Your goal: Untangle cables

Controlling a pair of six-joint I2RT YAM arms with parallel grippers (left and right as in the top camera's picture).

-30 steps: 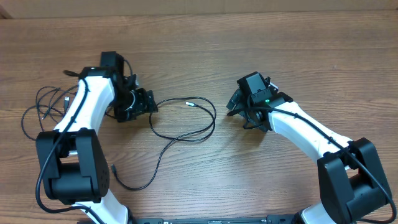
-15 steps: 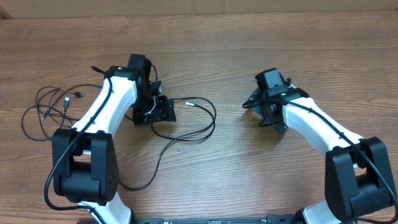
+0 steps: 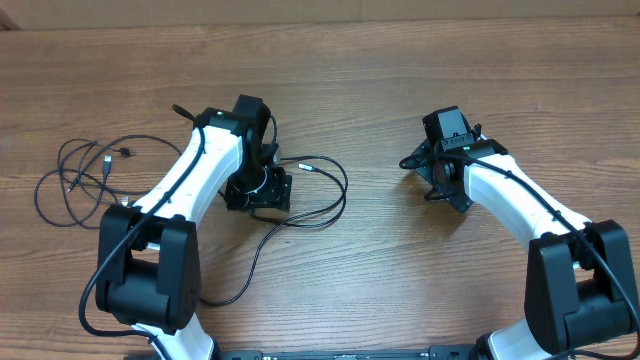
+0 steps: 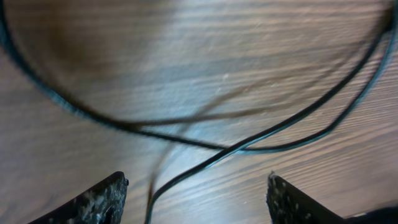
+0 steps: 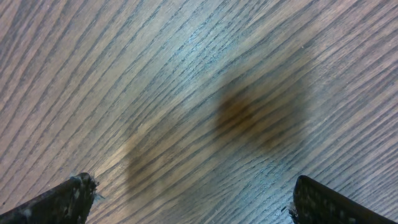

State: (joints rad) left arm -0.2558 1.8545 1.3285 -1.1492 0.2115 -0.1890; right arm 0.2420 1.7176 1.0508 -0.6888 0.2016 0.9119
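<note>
One thin black cable (image 3: 343,192) lies in a loop at mid-table, its silver plug (image 3: 308,168) at the loop's top and its tail running down to the front left. My left gripper (image 3: 266,190) hovers low over the loop's left side, open. In the left wrist view the cable (image 4: 261,134) crosses itself and one strand runs down between the fingertips (image 4: 102,199) without touching them. More thin cables (image 3: 72,185) lie tangled at the far left. My right gripper (image 3: 437,183) stands open over bare wood to the right of the loop, with nothing between its fingers (image 5: 323,202).
The wooden table (image 3: 400,280) ends at a cardboard wall (image 3: 300,10) along the back. A small black plug (image 3: 125,152) sticks out of the left tangle. Thicker black wiring runs along my white left arm (image 3: 180,180).
My left gripper has swung right and slightly forward, from beside the left tangle onto the loop's left side. My right gripper has drawn back to the right, away from the loop.
</note>
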